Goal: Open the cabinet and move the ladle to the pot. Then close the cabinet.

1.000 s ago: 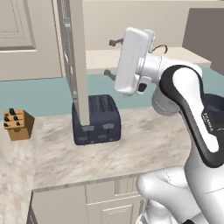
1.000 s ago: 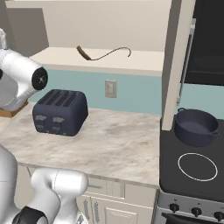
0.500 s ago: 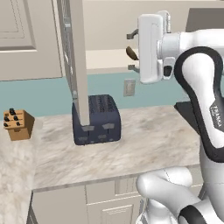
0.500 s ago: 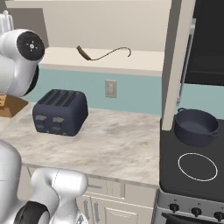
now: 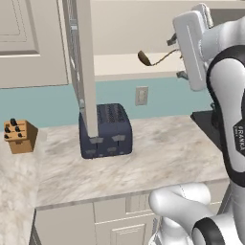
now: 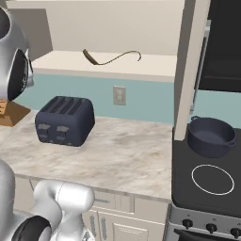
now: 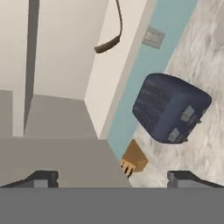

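- Gripper (image 7: 112,177) near, empty, fingertips spread wide apart; raised above the counter, right of the toaster (image 5: 105,131) in the left base view.
- Ladle (image 6: 110,58) farther off, on the open cabinet (image 6: 108,66) shelf, above and behind the toaster.
- Long axis along the shelf front: bowl end toward the toaster side, thin curved handle trailing toward the pot (image 6: 211,136).
- Pot far right of the toaster, on the stove, well apart from the ladle.
- Left door (image 5: 85,67) edge-on, crossing the toaster's front.
- Partly hidden: ladle handle's far end behind the arm in the left base view; bowl shape hard to make out.
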Tool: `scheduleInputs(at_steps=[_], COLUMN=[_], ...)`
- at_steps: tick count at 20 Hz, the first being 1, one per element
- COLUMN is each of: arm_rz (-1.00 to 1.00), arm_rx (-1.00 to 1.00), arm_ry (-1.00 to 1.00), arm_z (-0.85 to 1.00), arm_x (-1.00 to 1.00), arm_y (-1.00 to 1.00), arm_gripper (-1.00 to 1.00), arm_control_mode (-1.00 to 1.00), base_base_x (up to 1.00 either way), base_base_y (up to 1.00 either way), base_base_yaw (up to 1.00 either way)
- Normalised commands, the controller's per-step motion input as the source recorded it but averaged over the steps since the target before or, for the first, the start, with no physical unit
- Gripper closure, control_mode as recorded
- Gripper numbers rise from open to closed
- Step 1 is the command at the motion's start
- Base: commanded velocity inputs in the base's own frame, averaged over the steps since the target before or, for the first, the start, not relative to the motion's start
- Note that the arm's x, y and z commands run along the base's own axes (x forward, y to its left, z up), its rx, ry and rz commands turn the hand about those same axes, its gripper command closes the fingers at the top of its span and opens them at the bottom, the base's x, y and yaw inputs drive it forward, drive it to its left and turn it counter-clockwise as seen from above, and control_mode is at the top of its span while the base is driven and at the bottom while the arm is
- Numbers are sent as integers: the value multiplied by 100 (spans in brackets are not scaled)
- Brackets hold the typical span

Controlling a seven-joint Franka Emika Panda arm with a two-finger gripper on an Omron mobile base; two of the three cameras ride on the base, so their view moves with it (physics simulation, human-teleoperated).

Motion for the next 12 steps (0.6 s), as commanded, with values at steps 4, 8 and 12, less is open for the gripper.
scheduleInputs(at_steps=[4, 8, 12], arm_rz=[-32, -31, -28], arm_rx=[-25, -20, -15], arm_ry=[-10, -9, -9], arm_z=[-42, -32, -24], arm_x=[-23, 0, 5], arm_y=[-66, -83, -68], arm_gripper=[-100, -100, -100], arm_control_mode=[-100, -100, -100], base_base_x=[0, 0, 0], base_base_y=[0, 0, 0], base_base_yaw=[0, 0, 0])
